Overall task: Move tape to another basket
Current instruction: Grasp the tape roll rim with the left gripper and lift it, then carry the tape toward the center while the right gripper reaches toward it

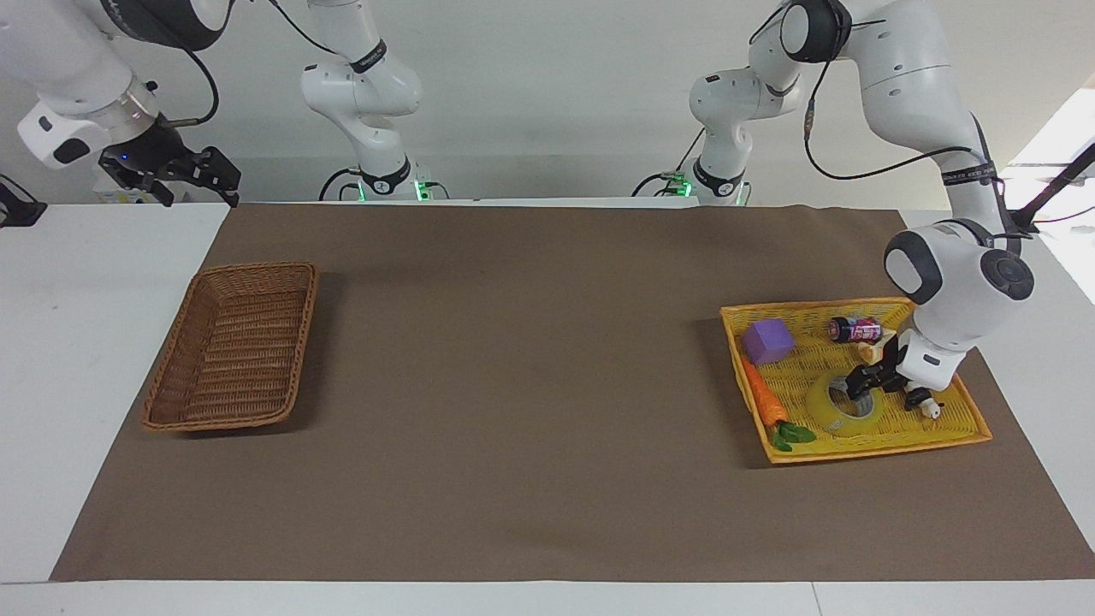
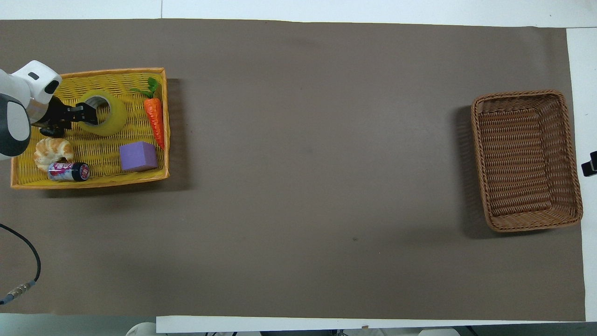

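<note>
The left gripper (image 1: 858, 382) is at the tape (image 1: 843, 404), fingers apart over its rim and core. The tape lies in the yellow tray (image 1: 962, 428); a carrot (image 1: 764, 397) is at its 9 o'clock in the facing view. The right gripper (image 1: 224, 181), fingers apart, waits off the tabletop's mat, with the brown basket (image 1: 233, 346) at its 6 o'clock.

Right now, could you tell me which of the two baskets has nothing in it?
The brown wicker basket at the right arm's end of the table; the flat yellow basket holds the tape and other items.
</note>
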Robot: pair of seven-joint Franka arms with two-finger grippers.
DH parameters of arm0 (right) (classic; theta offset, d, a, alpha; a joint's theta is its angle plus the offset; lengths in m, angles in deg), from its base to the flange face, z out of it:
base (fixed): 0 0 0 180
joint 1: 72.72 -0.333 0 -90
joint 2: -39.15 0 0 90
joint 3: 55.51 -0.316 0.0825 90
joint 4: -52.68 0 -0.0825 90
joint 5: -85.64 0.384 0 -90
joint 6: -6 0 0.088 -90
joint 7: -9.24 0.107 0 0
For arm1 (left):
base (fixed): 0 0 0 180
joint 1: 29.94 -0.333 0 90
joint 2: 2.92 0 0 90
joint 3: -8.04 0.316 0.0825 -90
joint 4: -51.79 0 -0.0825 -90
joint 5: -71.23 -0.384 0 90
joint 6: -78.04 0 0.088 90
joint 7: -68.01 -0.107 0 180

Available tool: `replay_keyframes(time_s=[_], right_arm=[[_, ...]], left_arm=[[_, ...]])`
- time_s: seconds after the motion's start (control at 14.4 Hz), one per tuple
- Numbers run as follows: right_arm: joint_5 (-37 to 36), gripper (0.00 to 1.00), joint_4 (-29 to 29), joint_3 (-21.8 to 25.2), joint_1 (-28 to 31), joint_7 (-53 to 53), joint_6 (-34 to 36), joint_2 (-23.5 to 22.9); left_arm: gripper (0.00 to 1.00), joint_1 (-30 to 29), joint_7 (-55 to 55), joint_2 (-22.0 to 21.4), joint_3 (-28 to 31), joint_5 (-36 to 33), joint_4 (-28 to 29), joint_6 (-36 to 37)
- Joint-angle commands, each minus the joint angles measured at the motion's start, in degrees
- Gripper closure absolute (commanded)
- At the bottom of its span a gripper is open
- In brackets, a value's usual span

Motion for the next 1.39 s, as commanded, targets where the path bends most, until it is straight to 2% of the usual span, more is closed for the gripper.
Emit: replay_keyframes(time_s=[0.0, 0.07, 0.14, 0.21, 0.42, 0.7, 0.77, 0.91, 1.11, 1.32], right_arm=[[0.15, 0.00, 1.71, -0.66, 0.56, -0.86, -1.03, 1.48], [0.15, 0.00, 1.71, -0.66, 0.56, -0.86, -1.11, 1.48], [0.15, 0.00, 1.71, -0.66, 0.56, -0.86, -1.12, 1.48], [0.15, 0.00, 1.71, -0.66, 0.56, -0.86, -1.12, 1.48], [0.15, 0.00, 1.71, -0.66, 0.56, -0.86, -1.11, 1.48], [0.15, 0.00, 1.71, -0.66, 0.56, -0.77, -1.12, 1.48], [0.15, 0.00, 1.71, -0.66, 0.64, -0.60, -1.12, 1.39], [0.15, 0.00, 1.71, -0.57, 1.08, -0.77, -1.03, 1.48], [0.15, 0.00, 1.71, -0.66, 0.56, -0.77, -1.03, 1.48], [0.58, 0.00, 2.24, -0.75, 0.56, -2.52, -1.29, 1.74]], left_arm=[[0.28, 0.08, -0.16, -0.58, -0.24, 0.62, 2.79, -2.91], [0.47, 0.08, -0.08, -0.58, -0.24, 0.62, 2.88, -2.65], [0.81, 0.00, 0.01, -0.66, -0.24, 0.62, 2.88, -2.39], [1.00, -0.09, 0.19, -0.66, -0.33, 0.71, 2.45, -1.95], [1.00, -0.10, 0.62, -0.66, -0.24, 3.86, -0.97, 1.38], [1.00, 0.17, 1.41, -2.77, -0.68, 7.91, -9.84, 14.29], [1.00, 0.95, 2.55, -3.12, -1.03, 10.70, -11.86, 16.40], [1.00, 7.08, 12.00, -6.01, -1.29, 13.19, -13.81, 21.94], [1.00, 18.32, 30.02, -7.78, -1.47, 13.28, -13.47, 22.06], [1.00, 28.71, 34.79, -8.57, -1.38, 13.37, -12.85, 21.17]])
